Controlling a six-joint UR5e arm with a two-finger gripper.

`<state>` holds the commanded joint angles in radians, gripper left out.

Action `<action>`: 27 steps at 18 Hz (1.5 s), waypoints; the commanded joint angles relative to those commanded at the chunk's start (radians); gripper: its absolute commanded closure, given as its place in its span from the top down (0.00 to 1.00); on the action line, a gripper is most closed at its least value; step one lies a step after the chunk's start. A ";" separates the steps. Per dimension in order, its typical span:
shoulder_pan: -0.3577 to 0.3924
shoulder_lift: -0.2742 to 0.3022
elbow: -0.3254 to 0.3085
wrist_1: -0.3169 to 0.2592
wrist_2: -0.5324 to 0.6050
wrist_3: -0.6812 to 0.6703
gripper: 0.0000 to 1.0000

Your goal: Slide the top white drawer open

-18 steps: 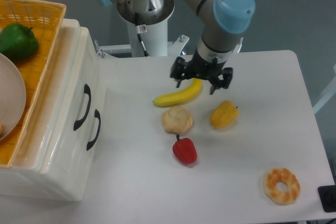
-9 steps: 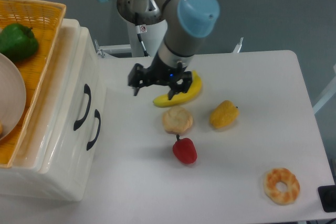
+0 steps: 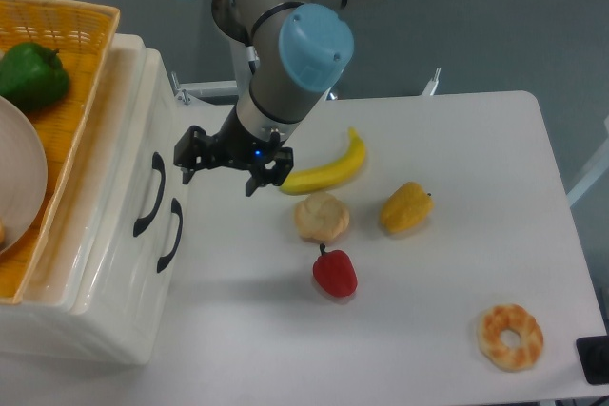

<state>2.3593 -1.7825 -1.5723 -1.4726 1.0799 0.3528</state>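
White top drawer (image 3: 124, 154) sits shut in the cabinet on the desk's (image 3: 457, 140) left. Gripper (image 3: 221, 170) hangs just right of its handle (image 3: 149, 195), jaws spread wide, holding nothing.

Single fixed cam, set high, angled steeply down across table (image 3: 428, 330) toward arm base (image 3: 262, 21) at far edge. Mid range: takes in most of tabletop, cabinet (image 3: 105, 263) cropped at left edge. No 2nd view.
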 joint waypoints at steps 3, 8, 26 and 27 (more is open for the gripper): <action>-0.031 -0.009 -0.003 -0.002 0.000 -0.005 1.00; -0.049 -0.025 -0.003 0.000 0.000 -0.002 1.00; -0.052 -0.049 -0.012 0.000 0.009 -0.002 1.00; -0.052 -0.051 -0.012 0.000 0.011 -0.002 1.00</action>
<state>2.3071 -1.8331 -1.5846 -1.4726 1.0906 0.3513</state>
